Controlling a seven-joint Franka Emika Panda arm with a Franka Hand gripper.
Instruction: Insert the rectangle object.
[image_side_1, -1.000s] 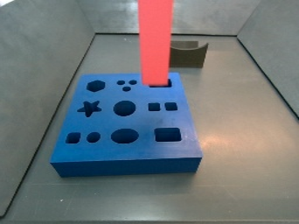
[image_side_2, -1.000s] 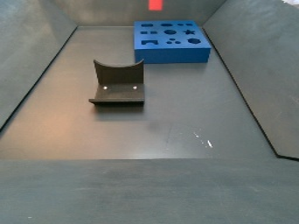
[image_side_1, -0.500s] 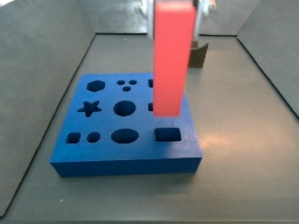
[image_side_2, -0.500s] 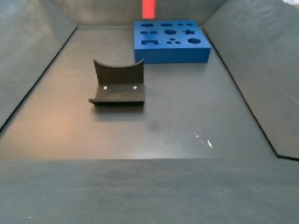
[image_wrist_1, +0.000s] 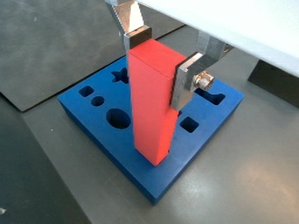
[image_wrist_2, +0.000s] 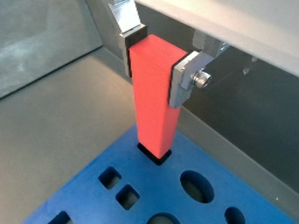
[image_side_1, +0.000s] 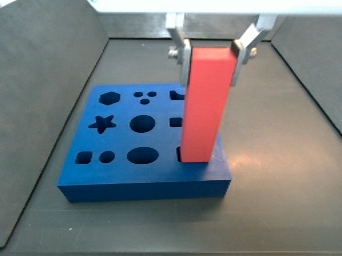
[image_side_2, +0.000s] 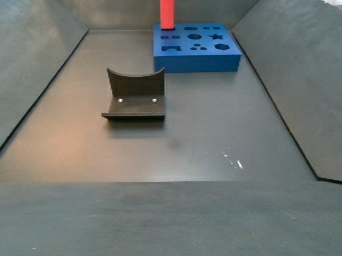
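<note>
The red rectangle object (image_side_1: 203, 100) stands upright, and my gripper (image_side_1: 211, 45) is shut on its upper end. Its lower end meets the blue board (image_side_1: 114, 170) at the front right corner and covers the rectangular hole there. In both wrist views the silver fingers (image_wrist_1: 187, 77) (image_wrist_2: 186, 74) press two opposite faces of the red block (image_wrist_1: 156, 109) (image_wrist_2: 156, 101). A dark rim of the hole shows round its foot above the board (image_wrist_2: 100, 199). In a side view only the block (image_side_2: 167, 13) shows over the board (image_side_2: 197, 50). My gripper is above that frame.
The board holds several other shaped holes, among them a star (image_side_1: 103, 124) and a round one (image_side_1: 142, 123). The dark grey fixture (image_side_2: 134, 95) stands on the floor apart from the board. Grey walls (image_side_1: 47, 100) enclose the floor on all sides.
The red block has moved from the board's far right hole to its front right corner and come down. My gripper has come into the side view.
</note>
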